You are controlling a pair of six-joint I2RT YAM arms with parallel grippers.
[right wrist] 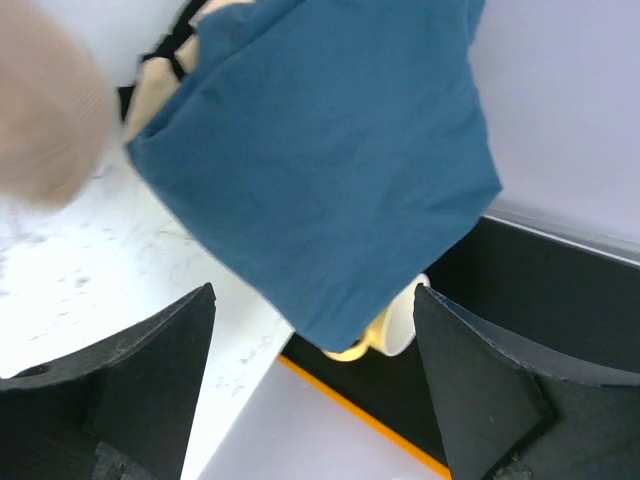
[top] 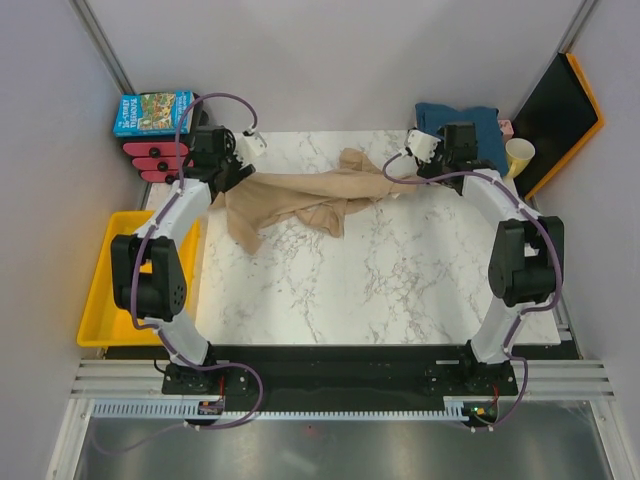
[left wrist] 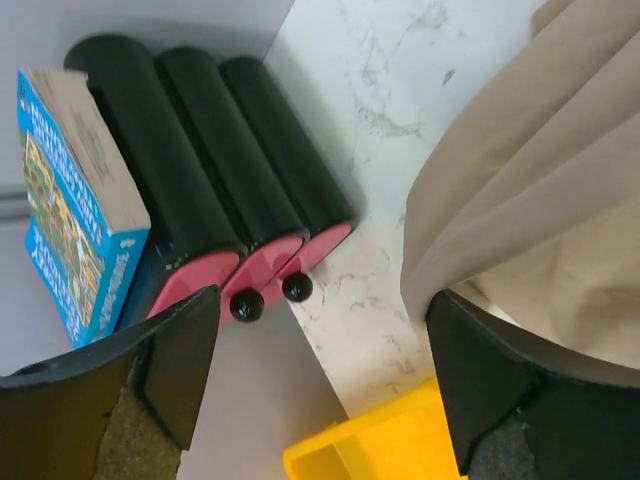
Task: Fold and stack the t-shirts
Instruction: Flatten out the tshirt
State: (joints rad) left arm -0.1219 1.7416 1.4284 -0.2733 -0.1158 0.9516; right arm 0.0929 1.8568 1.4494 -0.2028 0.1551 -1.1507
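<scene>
While the tan t-shirt (top: 300, 200) lies bunched on the counter (top: 400, 290), upper middle, left gripper (left wrist: 320, 325) and right gripper (right wrist: 312, 305) are both released, empty; teal t-shirt (top: 472, 122) sits upper right.

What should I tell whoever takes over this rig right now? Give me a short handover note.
Left gripper: open, holding nothing, with the tan t-shirt draped against one finger.
Right gripper: open, empty, near the other end of that shirt.
Things: the tan t-shirt lies bunched and unfolded across the far part of the table, between the two grippers. The teal-blue t-shirt sits folded at the far right corner, apparently on top of other cloth.
Done: the teal-blue one looks folded and stacked.
Left: spread the tan one flat, fold it, and put it on the stack.
</scene>
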